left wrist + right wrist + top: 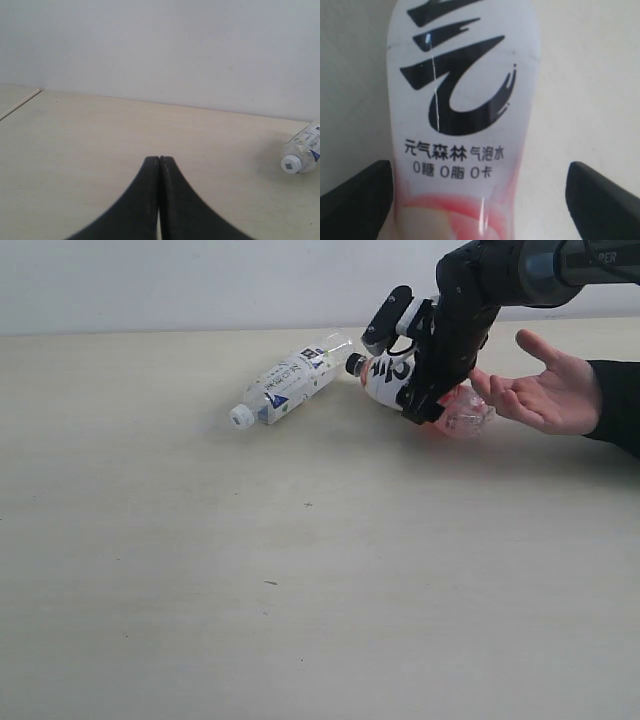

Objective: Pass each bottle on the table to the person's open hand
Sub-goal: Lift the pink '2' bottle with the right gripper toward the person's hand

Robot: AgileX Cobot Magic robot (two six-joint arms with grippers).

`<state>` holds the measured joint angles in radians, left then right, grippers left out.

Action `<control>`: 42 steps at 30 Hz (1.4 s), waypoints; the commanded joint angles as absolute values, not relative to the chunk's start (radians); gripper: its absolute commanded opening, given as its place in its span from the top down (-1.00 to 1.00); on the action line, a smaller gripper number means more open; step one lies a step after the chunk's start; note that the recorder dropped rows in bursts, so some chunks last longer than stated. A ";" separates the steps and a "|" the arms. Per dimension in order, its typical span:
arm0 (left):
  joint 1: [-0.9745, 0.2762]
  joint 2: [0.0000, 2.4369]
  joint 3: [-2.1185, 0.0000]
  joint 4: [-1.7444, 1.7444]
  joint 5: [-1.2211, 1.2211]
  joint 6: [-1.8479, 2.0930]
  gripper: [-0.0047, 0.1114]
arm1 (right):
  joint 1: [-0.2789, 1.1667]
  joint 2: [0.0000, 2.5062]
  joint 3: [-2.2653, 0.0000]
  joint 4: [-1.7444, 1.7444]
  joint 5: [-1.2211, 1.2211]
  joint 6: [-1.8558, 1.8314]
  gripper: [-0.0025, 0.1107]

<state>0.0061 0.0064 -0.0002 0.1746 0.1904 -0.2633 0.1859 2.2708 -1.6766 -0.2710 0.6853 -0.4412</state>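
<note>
The right gripper (480, 197) straddled the pink-peach bottle (385, 375) with its jaws spread. The bottle lay on the table (300, 590) at one o'clock, beside the person's open hand (545, 390). The white-and-navy bottle (290, 385) lay at twelve. The left gripper (159, 162) was pressed together.

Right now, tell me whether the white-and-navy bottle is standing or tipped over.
Tipped over. The white-and-navy bottle lies on its side on the table, its white cap down near the surface.
</note>
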 commanded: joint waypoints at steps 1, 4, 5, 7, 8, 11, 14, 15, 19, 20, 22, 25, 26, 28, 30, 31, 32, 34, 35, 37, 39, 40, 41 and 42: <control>0.000 0.000 0.000 0.172 0.189 -0.263 0.92 | 0.186 2.270 -1.683 -0.263 0.675 -0.434 -0.59; 0.000 0.000 0.000 0.172 0.189 -0.263 0.92 | 0.186 2.270 -1.683 -0.263 0.679 -0.434 -0.52; 0.000 0.000 0.000 0.172 0.189 -0.263 0.92 | 0.186 2.270 -1.683 -0.263 0.682 -0.434 -0.44; 0.000 0.000 0.000 0.172 0.189 -0.263 0.92 | 0.186 2.270 -1.683 -0.263 0.684 -0.434 -0.27; 0.000 0.000 0.000 0.172 0.189 -0.263 0.92 | 0.186 2.270 -1.683 -0.265 0.686 -0.434 -0.15; 0.000 0.000 0.000 0.172 0.189 -0.263 0.92 | 0.186 2.270 -1.683 -0.265 0.688 -0.434 0.21; 0.000 0.000 0.000 0.172 0.189 -0.263 0.92 | 0.186 2.270 -1.683 -0.265 0.688 -0.434 0.55; 0.000 0.000 0.000 0.172 0.189 -0.263 0.92 | 0.186 2.270 -1.683 -0.265 0.686 -0.434 0.64; 0.000 0.000 0.000 0.172 0.189 -0.263 0.92 | 0.186 2.270 -1.683 -0.271 0.684 -0.443 0.96; 0.000 0.000 0.000 0.172 0.189 -0.263 0.92 | 0.186 2.270 -1.683 -0.271 0.684 -0.443 0.96; 0.000 0.000 0.000 0.172 0.189 -0.263 0.92 | 0.186 2.270 -1.683 -0.271 0.684 -0.443 0.96; 0.000 0.000 0.000 0.172 0.189 -0.263 0.92 | 0.186 2.270 -1.683 -0.273 0.684 -0.443 0.96; 0.000 0.000 0.000 0.172 0.189 -0.263 0.92 | 0.186 2.270 -1.683 -0.273 0.684 -0.443 0.96; 0.000 0.000 0.000 0.172 0.189 -0.263 0.92 | 0.186 2.270 -1.683 -0.273 0.684 -0.443 0.96; 0.000 0.000 0.000 0.172 0.189 -0.263 0.92 | 0.186 2.270 -1.683 -0.273 0.684 -0.443 0.96; 0.000 0.000 0.000 0.172 0.189 -0.263 0.92 | 0.186 2.270 -1.683 -0.273 0.684 -0.443 0.96; 0.000 0.000 0.000 0.172 0.189 -0.263 0.92 | 0.186 2.268 -1.683 -0.273 0.684 -0.443 0.96; 0.000 0.000 0.000 0.172 0.189 -0.263 0.92 | 0.186 2.268 -1.683 -0.273 0.684 -0.443 0.96; 0.000 0.000 0.000 0.172 0.189 -0.263 0.92 | 0.186 2.268 -1.683 -0.273 0.684 -0.443 0.96; 0.000 0.000 0.000 0.172 0.189 -0.263 0.92 | 0.186 2.268 -1.683 -0.273 0.684 -0.443 0.96; 0.000 0.000 0.000 0.172 0.189 -0.263 0.92 | 0.186 2.268 -1.683 -0.273 0.684 -0.441 0.96; 0.000 0.000 0.000 0.172 0.189 -0.263 0.92 | 0.186 2.268 -1.683 -0.273 0.684 -0.441 0.96; 0.000 0.000 0.000 0.172 0.189 -0.263 0.92 | 0.186 2.268 -1.683 -0.273 0.684 -0.441 0.96; 0.000 0.000 0.000 0.172 0.189 -0.263 0.92 | 0.186 2.268 -1.683 -0.273 0.684 -0.441 0.96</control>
<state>0.0061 0.0064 -0.0002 0.1746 0.1904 -0.2633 0.1859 2.2708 -1.6789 -0.2680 0.6853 -0.4346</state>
